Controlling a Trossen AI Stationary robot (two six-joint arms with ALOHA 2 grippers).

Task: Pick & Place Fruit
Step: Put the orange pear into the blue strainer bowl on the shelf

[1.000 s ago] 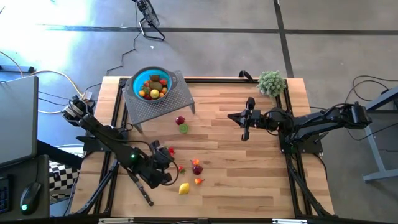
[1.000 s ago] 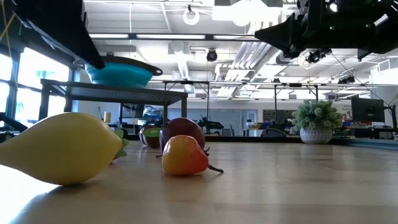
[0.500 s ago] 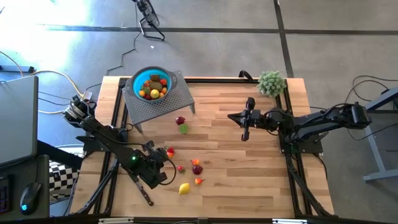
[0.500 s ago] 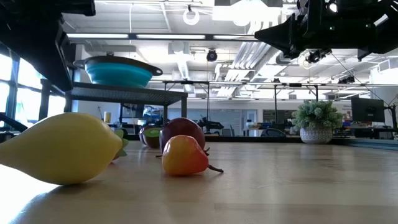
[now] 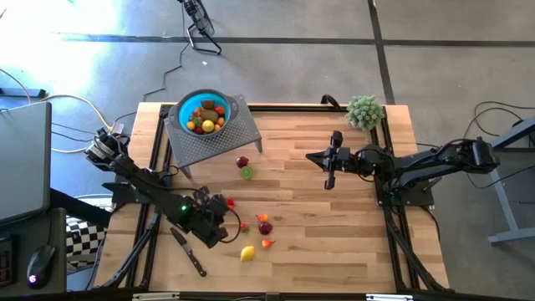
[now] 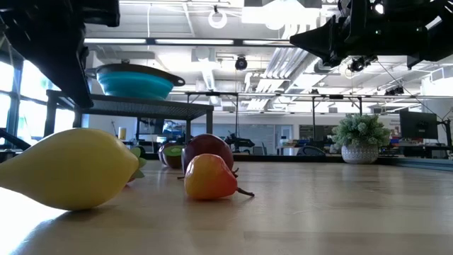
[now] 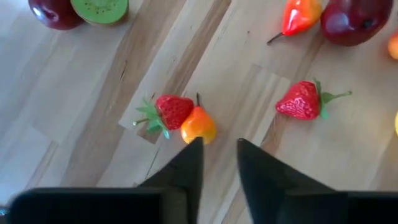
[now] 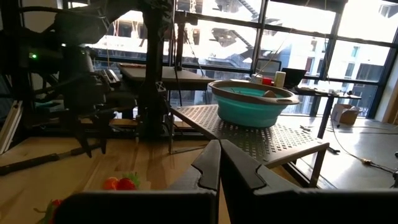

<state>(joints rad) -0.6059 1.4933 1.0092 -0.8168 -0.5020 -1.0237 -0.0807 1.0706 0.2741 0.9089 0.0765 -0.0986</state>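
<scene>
Loose fruit lies on the wooden table: a strawberry (image 7: 171, 111) touching a small orange fruit (image 7: 198, 127), a second strawberry (image 7: 301, 101), a red-orange pear (image 5: 267, 243), a maroon fruit (image 5: 265, 227), a lemon (image 5: 247, 252), a dark red apple (image 5: 242, 162) and a kiwi half (image 5: 247, 173). More fruit fills the teal bowl (image 5: 203, 114). My left gripper (image 7: 219, 148) hangs tipped down just short of the orange fruit, open by a narrow gap, with nothing between its fingers. My right gripper (image 5: 311, 156) waits shut, held level above the table's right half.
The bowl stands on a grey perforated rack (image 5: 226, 138) at the far left. A black-handled knife (image 5: 188, 253) lies near the front left, beside my left arm. A fuzzy green plant ball (image 5: 364, 110) sits at the far right corner. Bare wood stretches across the middle and front right.
My left gripper has drawn back slightly toward the table's left edge and tipped more steeply down over the strawberry and orange fruit. The fruit has stayed where it was.
</scene>
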